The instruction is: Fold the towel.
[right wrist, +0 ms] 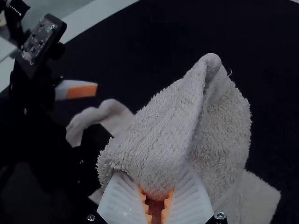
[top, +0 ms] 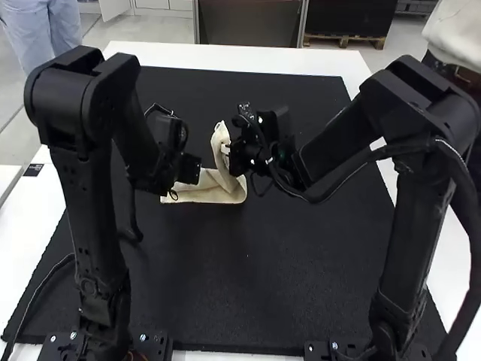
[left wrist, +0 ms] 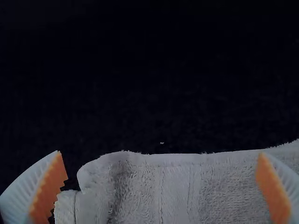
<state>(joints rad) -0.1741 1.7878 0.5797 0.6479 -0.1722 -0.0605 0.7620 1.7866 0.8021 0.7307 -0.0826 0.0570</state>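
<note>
The cream towel (top: 218, 188) lies partly on the black mat, one part raised toward the right gripper (top: 231, 154). Over the towel's left part is the left gripper (top: 186, 173). In the left wrist view the left gripper (left wrist: 161, 182) stands open, with a hemmed edge of the towel (left wrist: 182, 186) between its widely parted fingers. In the right wrist view the right gripper (right wrist: 157, 193) is shut on a bunched, lifted fold of the towel (right wrist: 163, 126), which peaks above its fingertips. The rest of the towel hangs and lies loosely behind that fold.
A black mat (top: 248, 286) covers most of the white table (top: 225, 57). Both arms lean in over the mat from its near side, with their grippers close together around the towel. Cables hang beside both arms.
</note>
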